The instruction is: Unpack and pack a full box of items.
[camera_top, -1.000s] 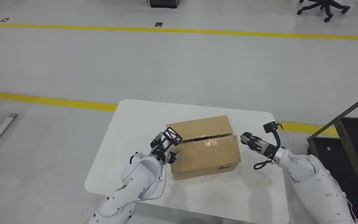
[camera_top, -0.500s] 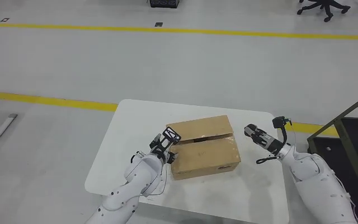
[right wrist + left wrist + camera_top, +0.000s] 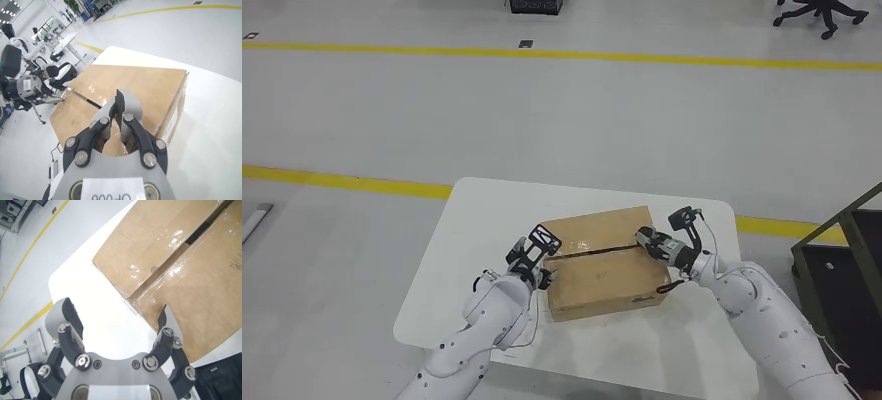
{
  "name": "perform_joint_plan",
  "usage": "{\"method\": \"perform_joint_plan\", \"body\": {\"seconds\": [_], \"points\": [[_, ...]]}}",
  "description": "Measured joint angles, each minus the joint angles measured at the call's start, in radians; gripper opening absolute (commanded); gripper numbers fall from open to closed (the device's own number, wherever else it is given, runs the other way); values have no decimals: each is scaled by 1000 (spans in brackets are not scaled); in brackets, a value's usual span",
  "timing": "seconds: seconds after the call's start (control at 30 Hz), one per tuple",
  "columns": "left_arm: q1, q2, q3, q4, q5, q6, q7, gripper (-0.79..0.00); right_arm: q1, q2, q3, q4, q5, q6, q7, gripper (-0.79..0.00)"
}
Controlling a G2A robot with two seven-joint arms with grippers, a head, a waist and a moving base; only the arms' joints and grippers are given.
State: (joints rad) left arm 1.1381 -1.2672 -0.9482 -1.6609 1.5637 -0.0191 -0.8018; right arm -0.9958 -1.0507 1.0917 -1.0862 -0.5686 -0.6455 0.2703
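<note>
A brown cardboard box (image 3: 602,262) sits closed on the white table (image 3: 482,230), its two top flaps meeting at a taped seam with a narrow dark gap. My left gripper (image 3: 538,246) is at the box's left end, open (image 3: 117,317). One finger (image 3: 164,318) is over the box's top edge (image 3: 170,256) and the other (image 3: 72,313) is over bare table. My right gripper (image 3: 646,240) is over the right end of the seam, shut (image 3: 118,103), with nothing held, just above the box top (image 3: 136,81).
A dark metal cart (image 3: 837,250) stands off the table's right side. Yellow lines (image 3: 342,182) cross the floor. Bare table (image 3: 208,113) surrounds the box on every side. Desks and other robots (image 3: 20,45) stand far off in the room.
My right gripper has swung from beside the box's right end to over the box top at the seam. The left gripper has stayed at the left end.
</note>
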Motion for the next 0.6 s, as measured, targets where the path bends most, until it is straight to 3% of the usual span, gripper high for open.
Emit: {"method": "perform_joint_plan", "body": {"seconds": [0.33,0.6], "points": [[104,18,-123,-132,-60,-16,-5,0,50,-22,-22,82,12,-39,-56,-785],[102,17,-121,-130,-59,-16,-5,0,-22,22,146,-32,44,-74,-94,-785]]}}
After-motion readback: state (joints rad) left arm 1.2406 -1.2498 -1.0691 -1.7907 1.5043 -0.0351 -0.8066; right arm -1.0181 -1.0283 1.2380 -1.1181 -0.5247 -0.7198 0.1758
